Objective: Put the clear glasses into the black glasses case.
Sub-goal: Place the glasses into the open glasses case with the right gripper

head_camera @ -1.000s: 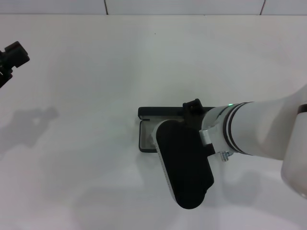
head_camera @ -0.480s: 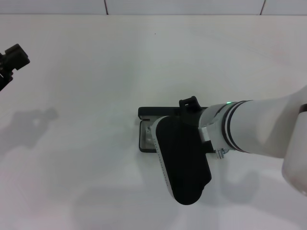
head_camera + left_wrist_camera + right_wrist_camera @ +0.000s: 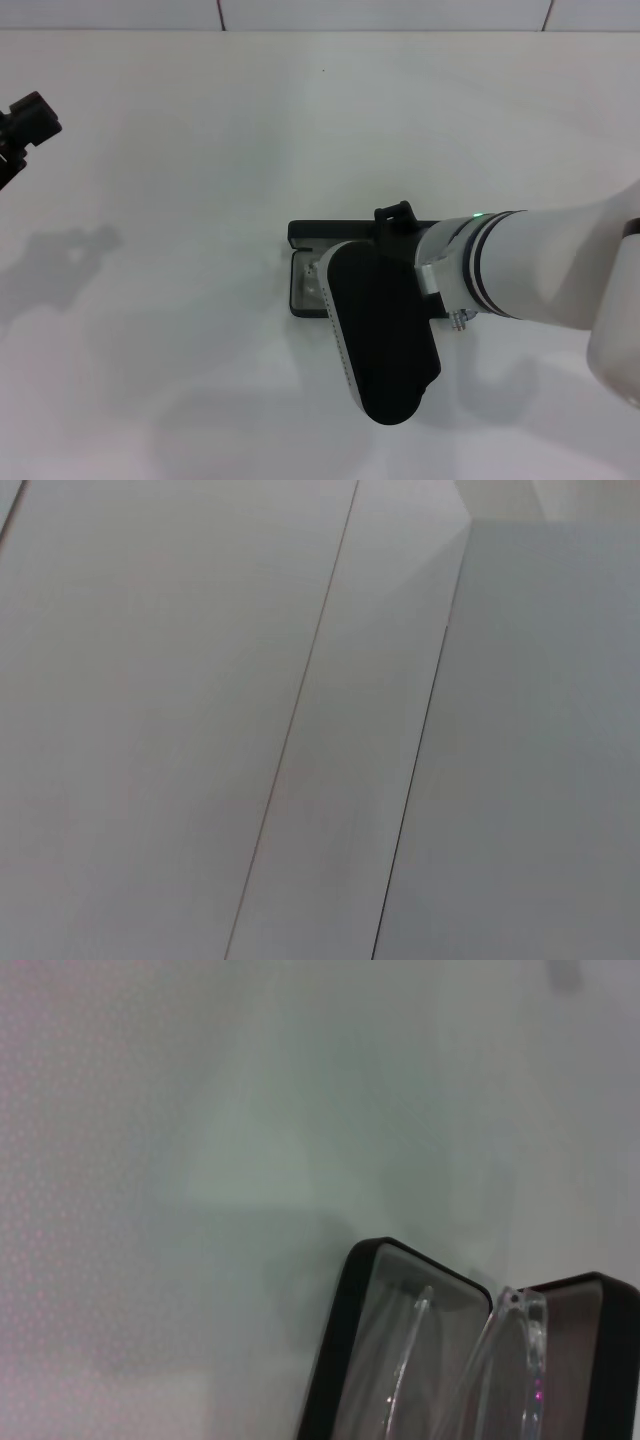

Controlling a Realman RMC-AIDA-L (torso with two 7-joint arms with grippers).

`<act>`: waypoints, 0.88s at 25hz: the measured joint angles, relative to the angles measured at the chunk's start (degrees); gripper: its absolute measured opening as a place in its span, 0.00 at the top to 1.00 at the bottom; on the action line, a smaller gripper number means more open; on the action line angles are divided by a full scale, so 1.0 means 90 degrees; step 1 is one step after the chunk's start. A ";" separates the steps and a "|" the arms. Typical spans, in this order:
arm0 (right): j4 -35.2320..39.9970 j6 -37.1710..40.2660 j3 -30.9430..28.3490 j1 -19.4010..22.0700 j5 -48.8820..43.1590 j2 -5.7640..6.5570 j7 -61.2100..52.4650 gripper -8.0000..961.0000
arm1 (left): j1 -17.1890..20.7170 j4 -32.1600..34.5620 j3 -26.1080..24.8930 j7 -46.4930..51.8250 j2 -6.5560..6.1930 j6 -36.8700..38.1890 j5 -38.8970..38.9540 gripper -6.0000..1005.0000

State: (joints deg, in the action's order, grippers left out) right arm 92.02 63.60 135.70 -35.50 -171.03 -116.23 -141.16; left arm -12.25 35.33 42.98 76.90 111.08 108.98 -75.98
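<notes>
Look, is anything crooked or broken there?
Nothing looks broken. The clear glasses sit in the open black glasses case, with the right pincer's arm above it. The left pincer waits far off at the table's edge.

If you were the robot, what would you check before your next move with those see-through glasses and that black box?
1. Slim black hard glasses case open, grey lining showing: ok.
2. Transparent plastic glasses over the open case: ok.
3. Glasses lying fully inside: cannot tell.
4. Right gripper above the case: ok; its hold on the glasses: cannot tell.
5. Left gripper away at the white table's far left edge: ok.
</notes>
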 joint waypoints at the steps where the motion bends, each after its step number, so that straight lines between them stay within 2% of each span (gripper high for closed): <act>1: 0.0000 -0.0020 0.0000 0.0007 -0.0003 0.0000 0.0000 0.89 | 0.0002 0.0000 0.0000 0.0000 0.0005 0.0000 0.0008 0.88; 20: 0.0065 -0.0017 0.0015 0.0029 -0.0001 -0.0007 0.0002 0.82 | -0.0014 0.0000 0.0000 -0.0039 0.0021 0.0000 0.0015 0.88; 22: 0.0086 0.0007 0.0035 0.0033 0.0000 -0.0006 0.0005 0.71 | -0.0006 0.0000 0.0000 -0.0039 0.0021 0.0000 0.0017 0.88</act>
State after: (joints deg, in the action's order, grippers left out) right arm 92.79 63.66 136.01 -35.21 -171.03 -116.29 -141.12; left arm -12.30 35.33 42.98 76.55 111.27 108.98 -75.82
